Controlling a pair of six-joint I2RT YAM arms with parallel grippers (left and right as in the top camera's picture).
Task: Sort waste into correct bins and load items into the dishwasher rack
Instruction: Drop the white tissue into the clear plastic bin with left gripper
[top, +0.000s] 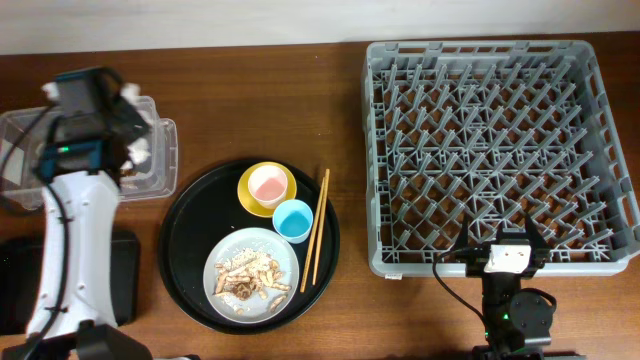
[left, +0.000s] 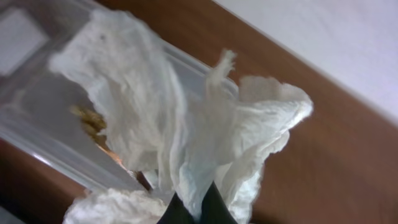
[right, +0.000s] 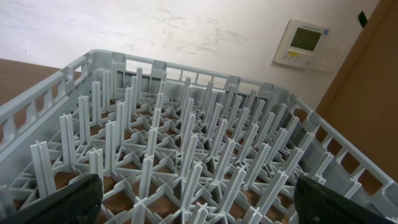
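The crumpled white tissue (left: 186, 124) sits so close ahead of the left pincer (left: 194, 205) that it blurs. It covers the fingertips pinching it and runs off the lower edge. Beyond the pincer, the clear plastic box (left: 37, 112) is soft and mostly covered, and the brownish bits (left: 93, 121) inside cannot be identified. From overhead, the left arm (top: 70, 230) hides that pincer, much of the box and part of the flat black tray (top: 125, 270). On the right pincer (right: 198, 202), the fingers (right: 68, 199) are cropped by the bottom edge at the two corners. The dishwasher rack (right: 186, 143) ahead of them is cut off at both sides.
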